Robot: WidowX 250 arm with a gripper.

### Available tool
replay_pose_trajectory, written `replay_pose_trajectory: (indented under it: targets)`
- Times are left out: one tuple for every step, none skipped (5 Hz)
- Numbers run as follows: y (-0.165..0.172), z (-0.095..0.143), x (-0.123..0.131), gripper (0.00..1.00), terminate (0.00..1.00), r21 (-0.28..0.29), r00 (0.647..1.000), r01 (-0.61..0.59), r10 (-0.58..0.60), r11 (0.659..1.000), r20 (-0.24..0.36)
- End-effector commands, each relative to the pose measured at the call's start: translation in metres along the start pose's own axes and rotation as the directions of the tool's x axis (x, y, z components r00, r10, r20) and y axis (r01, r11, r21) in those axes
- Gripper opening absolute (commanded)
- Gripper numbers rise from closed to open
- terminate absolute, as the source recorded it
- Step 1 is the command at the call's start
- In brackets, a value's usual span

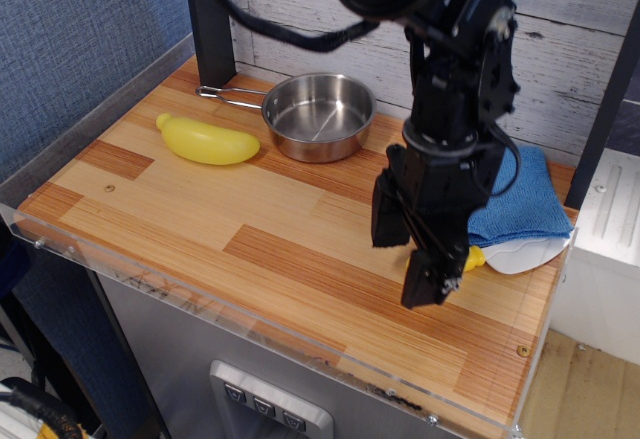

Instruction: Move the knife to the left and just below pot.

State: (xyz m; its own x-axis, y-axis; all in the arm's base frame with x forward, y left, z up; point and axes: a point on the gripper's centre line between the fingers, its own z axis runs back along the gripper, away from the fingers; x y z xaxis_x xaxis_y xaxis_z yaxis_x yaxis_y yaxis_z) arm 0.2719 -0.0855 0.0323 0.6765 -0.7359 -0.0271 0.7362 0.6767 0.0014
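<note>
The knife lies at the table's right front; only a bit of its yellow handle and its white blade show, the rest is hidden behind my gripper. My gripper is low over the handle, its two black fingers apart, so it is open. I cannot tell whether the fingers touch the handle. The shiny steel pot stands at the back middle, its wire handle pointing left, well away from the gripper.
A yellow banana-shaped toy lies left of the pot. A folded blue cloth lies behind the knife, partly hidden by my arm. A black post stands at the back left. The wooden table ends in a clear front rim.
</note>
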Motion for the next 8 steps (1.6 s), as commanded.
replay_pose_trajectory:
  targets:
    - [0.015,0.004,0.019,1.00,0.00,0.034,0.985,-0.151,0.147,0.988,0.095]
    - [0.022,0.005,0.023,1.00,0.00,0.049,0.978,-0.183,0.177,0.982,0.107]
    - [0.021,-0.005,0.025,1.00,0.00,0.031,0.978,-0.190,0.187,0.981,0.093]
    - [0.012,-0.019,0.024,1.00,0.00,0.030,0.987,-0.152,0.151,0.988,0.049]
    - [0.002,-0.031,0.020,1.00,0.00,0.040,0.995,-0.102,0.102,0.994,0.001]
    - [0.000,-0.030,0.020,0.00,0.00,0.033,0.995,-0.100,0.100,0.994,0.013]
    - [0.003,-0.025,0.020,0.00,0.00,0.040,0.993,-0.115,0.114,0.993,0.029]
    - [0.006,-0.023,0.018,0.00,0.00,0.042,0.993,-0.120,0.119,0.992,0.027]
